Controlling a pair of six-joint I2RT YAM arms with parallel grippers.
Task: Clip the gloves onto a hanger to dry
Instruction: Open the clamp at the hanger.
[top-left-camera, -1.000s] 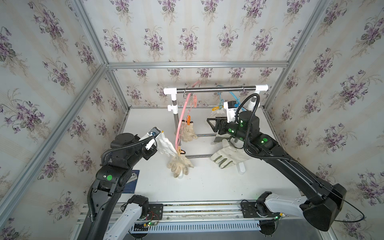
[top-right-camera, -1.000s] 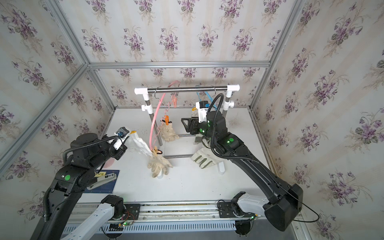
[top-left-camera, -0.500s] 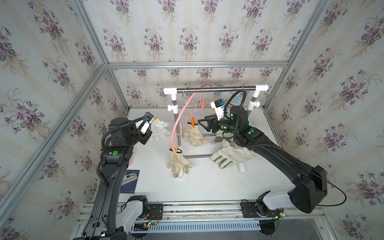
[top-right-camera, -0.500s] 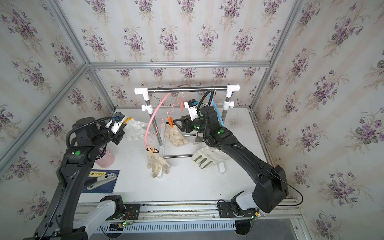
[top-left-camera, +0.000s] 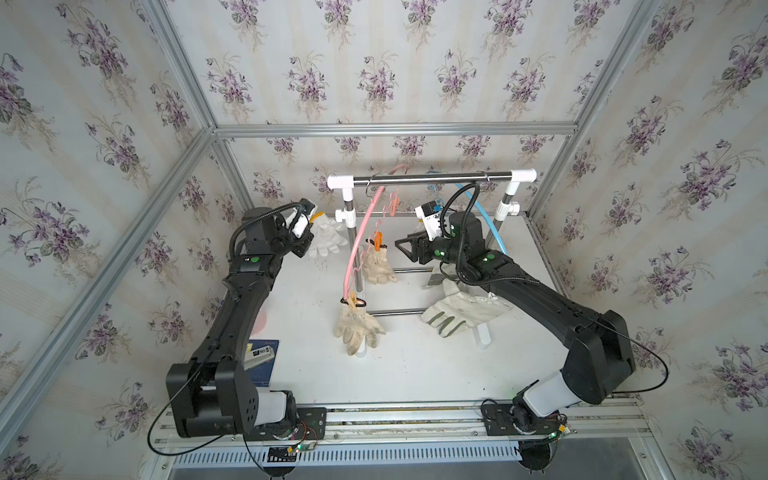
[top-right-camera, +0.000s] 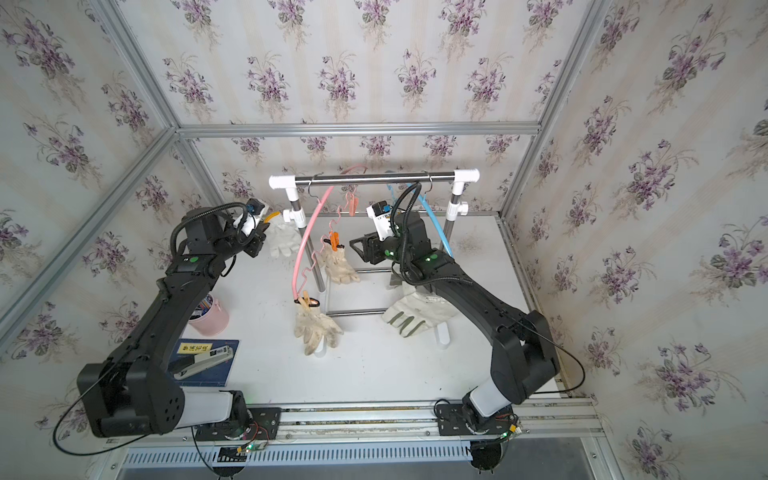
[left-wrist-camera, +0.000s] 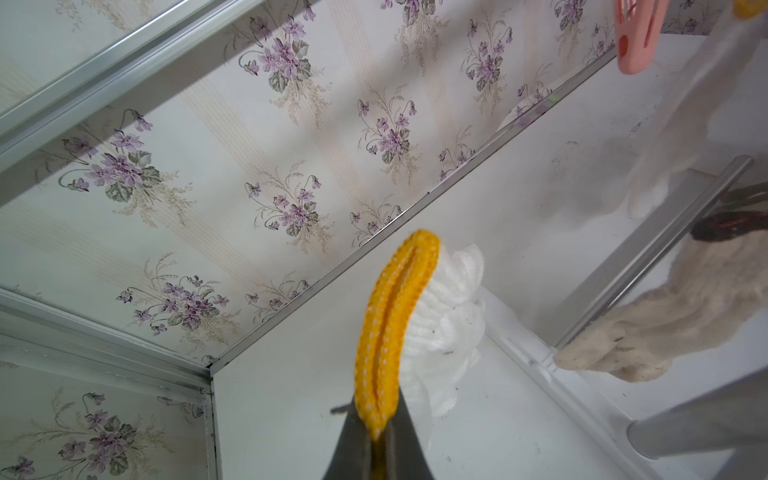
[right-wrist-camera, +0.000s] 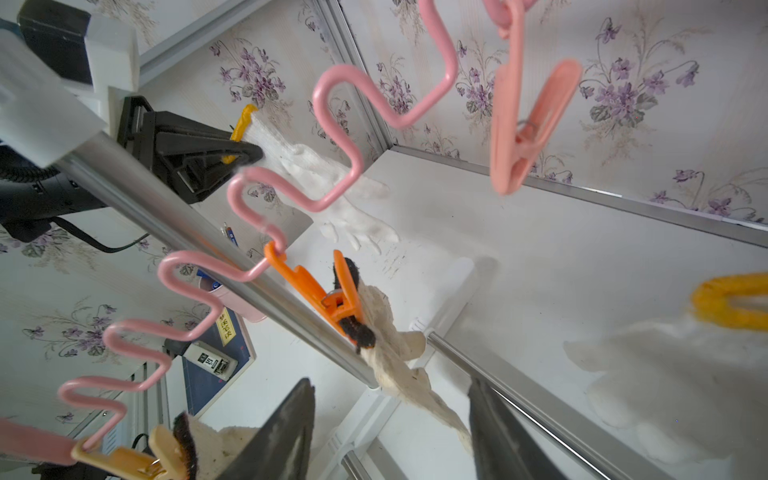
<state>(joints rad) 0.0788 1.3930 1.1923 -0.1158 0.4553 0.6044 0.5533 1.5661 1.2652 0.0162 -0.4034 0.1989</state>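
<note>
From a top view, my left fingers (top-left-camera: 311, 230) are pinched tight on the yellow cuff (top-left-camera: 318, 215) of a white glove (top-left-camera: 329, 240). They hold it in the air just outside the rack (top-left-camera: 432, 178), near the pink hanger (top-left-camera: 360, 237). My right fingers (top-left-camera: 400, 245) stand wide apart with nothing in them, pointing at the hanger from the other side. Two cream gloves (top-left-camera: 379, 269) already hang clipped, and canvas gloves (top-left-camera: 461, 312) lie on the bench (top-left-camera: 415, 374).

From my left wrist, the cuff sits edge-on in the pinch and the glove's body dangles beyond it.

From my right wrist, the gap between my fingers is empty. A pink clip (right-wrist-camera: 528, 124) hangs free, further along the hanger from the orange clip (right-wrist-camera: 328, 291), which bites a cream glove.

I judge I'm bringing this glove to that free clip. Next, my right fingers should squeeze the clip's handles to open its mouth. My left should then slide the cuff in, and the clip should be released before the glove.
</note>
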